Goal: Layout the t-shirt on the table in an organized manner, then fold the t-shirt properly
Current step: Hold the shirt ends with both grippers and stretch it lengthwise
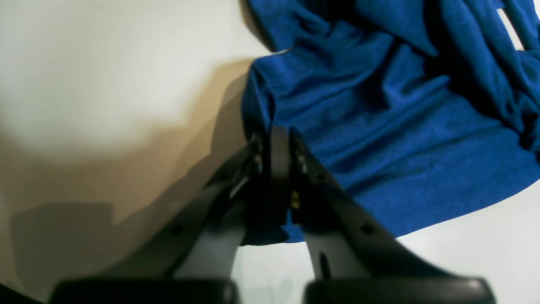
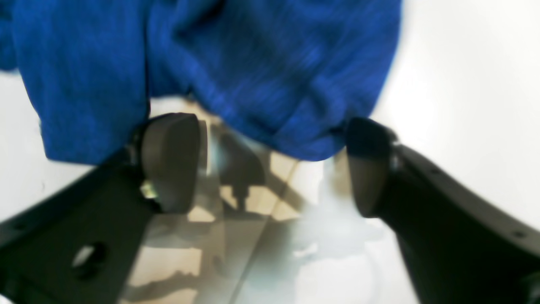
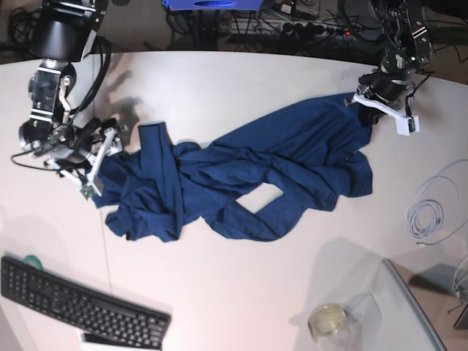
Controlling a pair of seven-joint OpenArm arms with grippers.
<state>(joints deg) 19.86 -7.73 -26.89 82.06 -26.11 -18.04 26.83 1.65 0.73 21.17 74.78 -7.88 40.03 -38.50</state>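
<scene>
Loosely rumpled, the soft knit t-shirt [image 3: 241, 183] is pinched by the left gripper [image 1: 278, 145]; the right gripper [image 2: 270, 164] gapes empty.

Looked like a robotics lab or research workbench. Two black robot arms [image 3: 55, 44] mounted at opposite ends of a large white table [image 3: 241, 292], each trailing bundled cables. Behind the far edge, a tangle of wires and a power strip [image 3: 303, 28] with a red light. At the near corner, a black keyboard [image 3: 77, 307]; at the right edge, a loose coil of white cable [image 3: 428, 212] and a clear tray [image 3: 409, 322].
</scene>
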